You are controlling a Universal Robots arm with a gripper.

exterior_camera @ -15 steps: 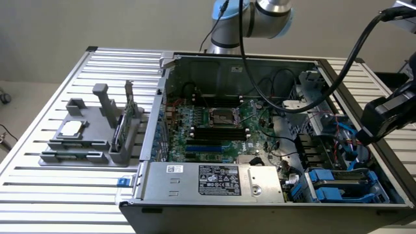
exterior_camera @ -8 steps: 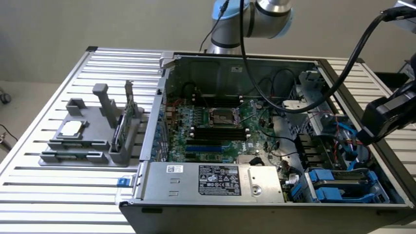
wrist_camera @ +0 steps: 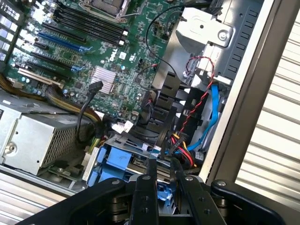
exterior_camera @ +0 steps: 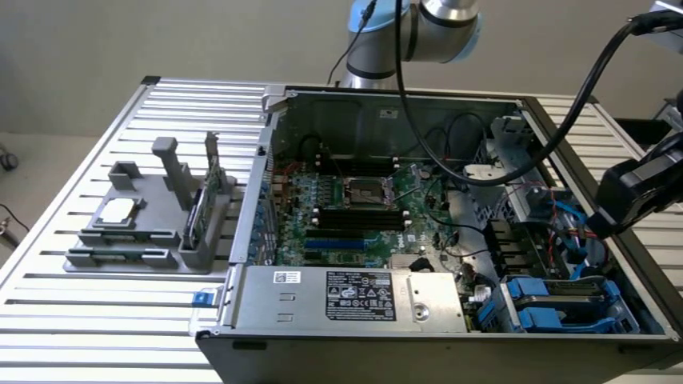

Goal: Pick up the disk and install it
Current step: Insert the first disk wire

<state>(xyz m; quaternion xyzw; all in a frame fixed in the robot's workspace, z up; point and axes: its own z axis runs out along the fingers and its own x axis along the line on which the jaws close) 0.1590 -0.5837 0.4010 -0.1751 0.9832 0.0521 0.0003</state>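
Blue-framed disk [wrist_camera: 117, 157] sat in the corner bay of the computer case [wrist_camera: 246, 89], right below the gripper [wrist_camera: 164, 165], just past its tips. Fingers stood slightly apart, gripping nothing. Blue cable [wrist_camera: 215, 110] ran beyond the tips.

Counts of the parts shown. Arm [exterior_camera: 411, 32]: one, with one gripper [wrist_camera: 163, 164]. Slatted table [exterior_camera: 96, 336]: one. Open case [exterior_camera: 395, 96]: one, containing one motherboard [exterior_camera: 341, 210], one CPU socket [exterior_camera: 357, 192], one power supply [exterior_camera: 353, 298] and one finned heatsink [wrist_camera: 102, 79]. Red-and-black twisted wire [wrist_camera: 202, 84]: one. Grey rack [exterior_camera: 128, 260] beside the case: one, bearing one chip [exterior_camera: 117, 210] and one upright green card [exterior_camera: 197, 212]. Black memory slots [exterior_camera: 357, 218]: several; the exact number cannot be told.
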